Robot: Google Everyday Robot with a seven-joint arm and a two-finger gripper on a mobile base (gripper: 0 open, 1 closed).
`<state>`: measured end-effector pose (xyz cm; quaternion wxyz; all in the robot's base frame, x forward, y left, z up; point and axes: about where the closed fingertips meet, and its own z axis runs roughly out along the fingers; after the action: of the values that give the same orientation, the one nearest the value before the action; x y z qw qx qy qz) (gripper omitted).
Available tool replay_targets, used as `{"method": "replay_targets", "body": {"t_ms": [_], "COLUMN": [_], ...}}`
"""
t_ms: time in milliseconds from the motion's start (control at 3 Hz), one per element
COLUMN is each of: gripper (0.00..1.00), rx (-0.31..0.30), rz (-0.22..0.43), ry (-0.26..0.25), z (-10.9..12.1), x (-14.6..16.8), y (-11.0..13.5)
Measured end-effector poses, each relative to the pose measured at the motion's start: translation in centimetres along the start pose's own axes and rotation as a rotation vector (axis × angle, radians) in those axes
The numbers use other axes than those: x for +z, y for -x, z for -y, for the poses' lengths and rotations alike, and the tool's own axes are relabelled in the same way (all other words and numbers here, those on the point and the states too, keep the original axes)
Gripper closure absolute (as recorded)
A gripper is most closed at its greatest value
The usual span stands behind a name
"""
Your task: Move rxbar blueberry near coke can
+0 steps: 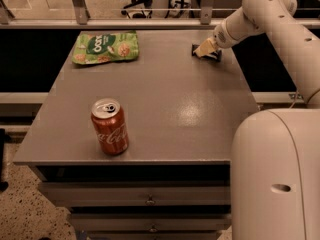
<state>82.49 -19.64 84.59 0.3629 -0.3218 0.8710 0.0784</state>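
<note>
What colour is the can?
Coke can: red, white script; camera view. Gripper at rxbar blueberry, far right.

Front-left: coke can (109, 127); back-left: chip bag (105, 47); back-right: end effector (205, 49) at rxbar blueberry (215, 57).

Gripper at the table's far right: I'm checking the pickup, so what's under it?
A dark snack bar lies on the table beneath the gripper; only its two ends show. Its middle and its label are covered by the gripper.

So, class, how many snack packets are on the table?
2. The green chip bag lies at the far left corner; the dark rxbar blueberry lies at the far right, partly hidden under the gripper. No others show.
</note>
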Motion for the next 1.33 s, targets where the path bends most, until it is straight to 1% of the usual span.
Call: {"method": "replay_targets", "body": {"t_ms": [333,667,1000,1333], "gripper": [1.00,1.00,1.00,1.00], "rx": [-0.046,-0.089,-0.092,-0.076], "rz": [0.035,0.045,0.029,0.024], "ry": [0.085,0.211,0.310,0.363], "z": [-3.2,-8.1,-11.9,-15.0], "x": [-1.2,-2.8,-5.2,-8.1], "y": [1.2,1.3,-0.7,-2.8]}}
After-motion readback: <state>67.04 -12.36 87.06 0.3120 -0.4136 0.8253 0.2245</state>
